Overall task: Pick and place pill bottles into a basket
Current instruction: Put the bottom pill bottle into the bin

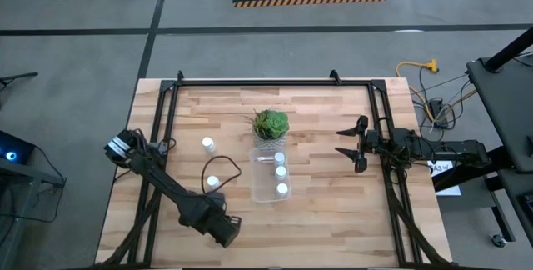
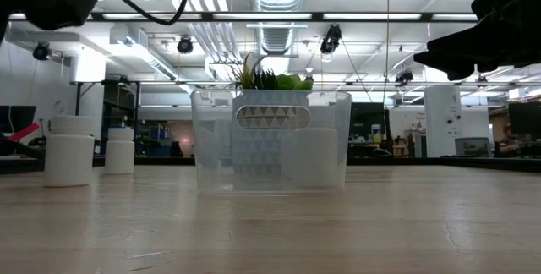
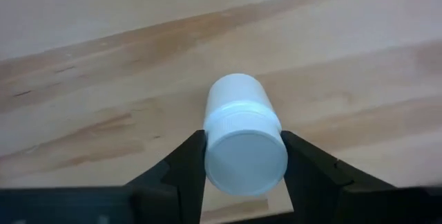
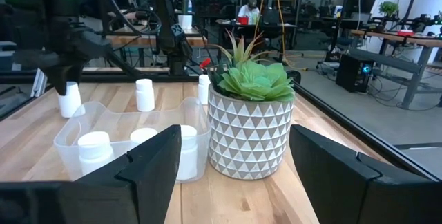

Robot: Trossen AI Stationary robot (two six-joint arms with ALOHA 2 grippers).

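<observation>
My left gripper is near the table's front edge, left of centre, shut on a white pill bottle. That bottle also shows in the right wrist view, and my arm hides it in the high view. Two pill bottles stand on their bases on the wood, left of the clear basket. The basket holds three upright bottles. My right gripper is open and empty, right of the potted plant. My left gripper pinches the bottle's cap end between its two fingers, one on each side. The fingers come from above, pointing down, and the cap faces the wrist camera. The bottle stands upright in the hold. Whether its base touches the table I cannot tell.
The plant stands at the basket's far end, touching or almost touching it. A black frame runs along the table's far, left and right sides. Bare wood lies right of the basket and along the front.
</observation>
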